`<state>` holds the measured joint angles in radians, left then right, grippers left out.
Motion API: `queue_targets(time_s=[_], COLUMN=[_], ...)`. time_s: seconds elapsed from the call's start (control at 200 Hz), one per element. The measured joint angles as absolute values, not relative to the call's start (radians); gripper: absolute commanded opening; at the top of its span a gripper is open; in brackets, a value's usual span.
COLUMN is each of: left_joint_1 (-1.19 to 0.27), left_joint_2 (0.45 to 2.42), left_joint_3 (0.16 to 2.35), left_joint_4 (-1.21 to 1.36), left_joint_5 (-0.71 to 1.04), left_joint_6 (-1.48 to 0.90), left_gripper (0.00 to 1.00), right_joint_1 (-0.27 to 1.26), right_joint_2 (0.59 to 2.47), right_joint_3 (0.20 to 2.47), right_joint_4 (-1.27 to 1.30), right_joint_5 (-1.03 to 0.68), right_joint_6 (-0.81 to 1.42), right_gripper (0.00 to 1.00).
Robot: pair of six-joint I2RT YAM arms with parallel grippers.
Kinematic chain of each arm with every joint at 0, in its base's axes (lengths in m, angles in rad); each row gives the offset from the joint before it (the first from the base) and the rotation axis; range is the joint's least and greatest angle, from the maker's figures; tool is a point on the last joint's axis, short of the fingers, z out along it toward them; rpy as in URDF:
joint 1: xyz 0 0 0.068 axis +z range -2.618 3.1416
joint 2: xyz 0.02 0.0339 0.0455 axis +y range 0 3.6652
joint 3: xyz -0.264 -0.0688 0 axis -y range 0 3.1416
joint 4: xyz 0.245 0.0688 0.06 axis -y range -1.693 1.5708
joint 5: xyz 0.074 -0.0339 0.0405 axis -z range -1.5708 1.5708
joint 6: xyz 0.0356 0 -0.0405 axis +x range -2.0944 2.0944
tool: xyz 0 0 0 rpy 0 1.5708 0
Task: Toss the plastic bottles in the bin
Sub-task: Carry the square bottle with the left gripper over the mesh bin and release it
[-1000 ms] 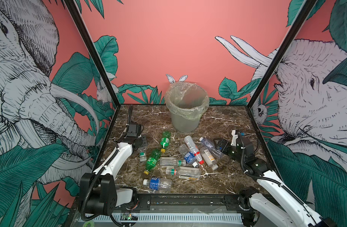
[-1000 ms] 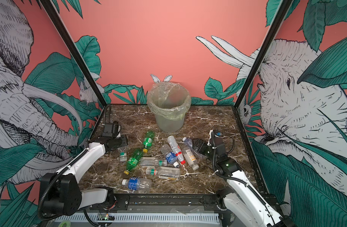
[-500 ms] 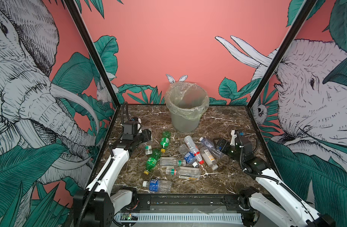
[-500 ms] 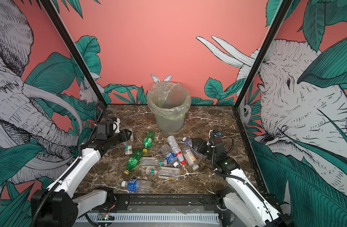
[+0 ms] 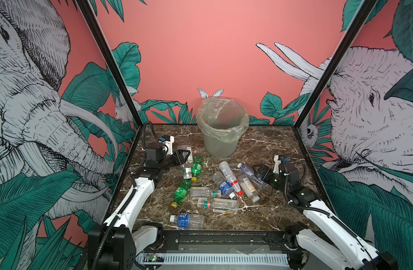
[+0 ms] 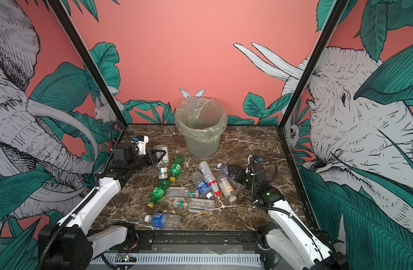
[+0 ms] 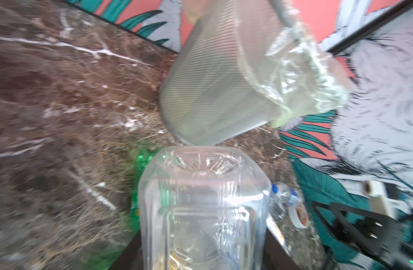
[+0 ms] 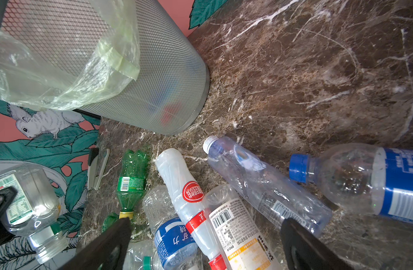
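One clear bottle (image 5: 188,161) is off the worktop (image 5: 266,145), pinched in the left claw (image 5: 185,156), which is clenched on its body. The bottle hangs with its neck pointing down and its base up. In both top views it sits to the left of the bin (image 5: 220,147) and nearer the camera, apart from the bin's wall, with its neck just above the upper end of a green bottle (image 5: 196,166) lying on the worktop. In the left wrist view the bottle's moulded base faces the bin's mesh wall, with bare worktop between them.

The right claw (image 8: 205,221) is released, its jaws spread wide, low over the right side of the heap of bottles. In the right wrist view its two dark fingers (image 8: 112,243) straddle a white bottle (image 8: 182,187) with a red label and a labelled bottle (image 8: 233,229) with a barcode; neither finger visibly touches them. A bluish bottle (image 8: 259,184) with a white cap lies just beside one finger, and a blue-capped bottle (image 8: 352,180) lies further out.

The other bottles lie on their sides in a loose heap in front of the bin. A blue-labelled bottle (image 5: 188,220) lies alone near the front edge.
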<state>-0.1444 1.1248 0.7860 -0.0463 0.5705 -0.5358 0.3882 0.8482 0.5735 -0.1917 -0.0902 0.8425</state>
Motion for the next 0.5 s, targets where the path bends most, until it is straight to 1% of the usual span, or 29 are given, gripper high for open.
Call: queue_targets(time_s=[0.205, 0.41, 0.5], left_joint_1=[-0.144, -0.144, -0.144], left_joint_2=[1.121, 1.078, 1.052], left_joint_3=[0.735, 0.694, 0.687], left_joint_4=[0.096, 0.190, 0.214], left_joint_5=[0.669, 0.707, 0.710], left_joint_6=[-0.614, -0.678, -0.701], left_gripper=[0.46, 0.46, 0.44], right_joint_1=[0.388, 0.386, 0.386], right_joint_2=[0.863, 0.845, 0.841], right_joint_3=[0.581, 0.595, 0.594], right_joint_4=[-0.205, -0.221, -0.228], right_joint_5=[-0.093, -0.083, -0.080], right_joint_6=[0.841, 0.834, 0.834], right_gripper=[0.99, 0.99, 0.99])
